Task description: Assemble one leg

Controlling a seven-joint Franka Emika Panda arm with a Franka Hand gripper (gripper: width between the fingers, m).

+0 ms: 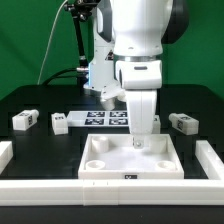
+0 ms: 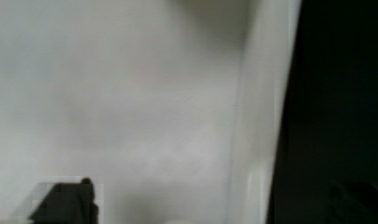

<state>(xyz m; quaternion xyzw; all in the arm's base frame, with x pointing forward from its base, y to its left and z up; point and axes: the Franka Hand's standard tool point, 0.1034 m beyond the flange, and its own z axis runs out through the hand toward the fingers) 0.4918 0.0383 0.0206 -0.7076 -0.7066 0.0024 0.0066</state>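
Observation:
The large white square panel (image 1: 130,160) lies at the front of the black table. My gripper (image 1: 140,140) is lowered over its far middle part, close to the surface. In the wrist view the white panel (image 2: 150,110) fills most of the frame. One dark fingertip (image 2: 61,205) shows there; the other is lost against the black table. The jaws stand wide apart with the panel's raised rim between them. Four white legs lie loose on the table: two at the exterior view's left (image 1: 25,120) (image 1: 60,122) and two at its right (image 1: 182,123).
The marker board (image 1: 105,118) lies behind the panel, under the arm. White rails run along the table's front (image 1: 110,188) and along both sides. A green backdrop stands behind.

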